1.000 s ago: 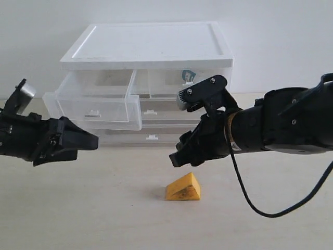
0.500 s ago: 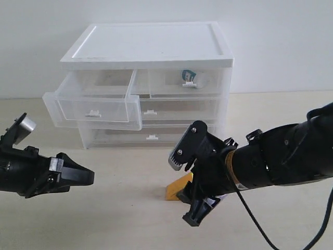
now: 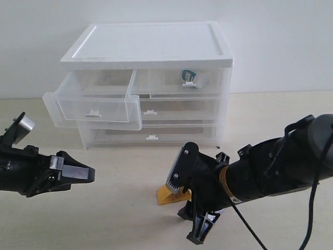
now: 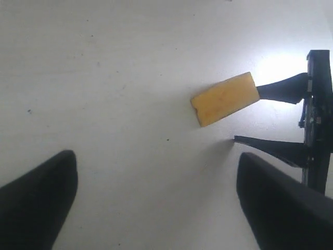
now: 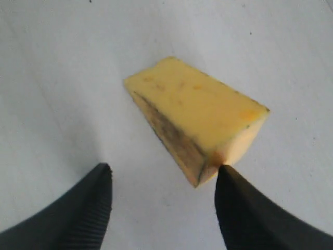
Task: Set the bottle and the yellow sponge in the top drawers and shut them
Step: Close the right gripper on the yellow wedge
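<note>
Sponge [image 5: 197,112] on desk [image 3: 104,219], just ahead of right tool [image 3: 193,225] tips, one corner at one finger; contact unclear. Right tool spread, holding nothing. Left tool [image 3: 86,174] also spread, empty, low over desk, well apart from sponge. Bottle [image 3: 188,76] inside shut top right drawer [image 3: 166,83], beyond right tool. Top left drawer [image 3: 93,104] pulled out, beyond left tool.
</note>
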You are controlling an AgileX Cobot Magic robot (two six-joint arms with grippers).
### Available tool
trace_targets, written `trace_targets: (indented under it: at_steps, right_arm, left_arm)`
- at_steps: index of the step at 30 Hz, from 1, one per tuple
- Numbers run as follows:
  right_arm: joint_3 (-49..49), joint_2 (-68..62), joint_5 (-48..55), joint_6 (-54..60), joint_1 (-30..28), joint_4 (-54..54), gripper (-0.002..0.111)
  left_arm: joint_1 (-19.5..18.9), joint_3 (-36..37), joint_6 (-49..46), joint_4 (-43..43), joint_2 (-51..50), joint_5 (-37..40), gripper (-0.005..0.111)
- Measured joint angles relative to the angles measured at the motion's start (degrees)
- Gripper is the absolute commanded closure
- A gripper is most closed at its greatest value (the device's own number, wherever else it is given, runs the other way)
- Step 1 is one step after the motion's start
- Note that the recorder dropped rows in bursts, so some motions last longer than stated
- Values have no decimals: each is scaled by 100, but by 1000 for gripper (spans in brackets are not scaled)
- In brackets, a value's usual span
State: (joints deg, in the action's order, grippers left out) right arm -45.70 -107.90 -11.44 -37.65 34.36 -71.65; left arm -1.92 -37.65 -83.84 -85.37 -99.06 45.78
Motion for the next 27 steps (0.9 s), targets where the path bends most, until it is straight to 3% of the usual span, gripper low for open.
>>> trace_targets:
  at_steps: [10,27]
  right_arm:
    - [-370,-34,1144,808,0,-36,55]
    - [-557,-61,-604,1327,0,-65,55]
  left_arm:
    - [0,0,-35,-46,0,22,29]
    - [0,0,-81,-58,0,46,29]
